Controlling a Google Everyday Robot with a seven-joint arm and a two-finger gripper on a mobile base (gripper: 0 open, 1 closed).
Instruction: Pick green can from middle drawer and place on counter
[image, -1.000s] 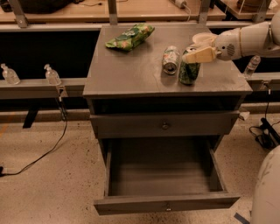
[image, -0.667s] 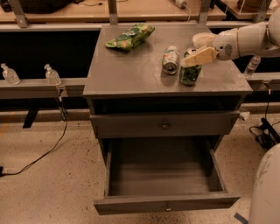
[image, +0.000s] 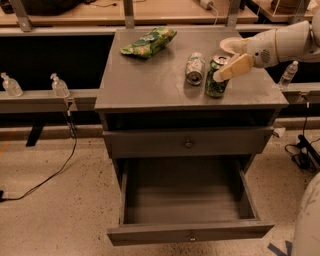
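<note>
In the camera view, the green can (image: 216, 84) is seen standing upright on the counter (image: 150, 82), near its right front part. Its long axis is vertical and its silver top is turned upward. The gripper (image: 220, 60) is reached in from the right side, about level with the upper half of the can, so the can lies between the jaws and not beside them. The can is let loose.

Just to the left of the can, a paler can (image: 195, 68) is lying on its side; whether the two are touching cannot be told. A green snack bag (image: 148, 42) is placed well apart, at the back left.

Below, the middle drawer (image: 190, 234) is pulled out, under the shut upper drawer front (image: 189, 143).

The placing is judged nearly done. For the coming move, the jaws must be kept spread and the gripper drawn back to the right or upward, away from the paler can, so that the standing can is not tipped.
</note>
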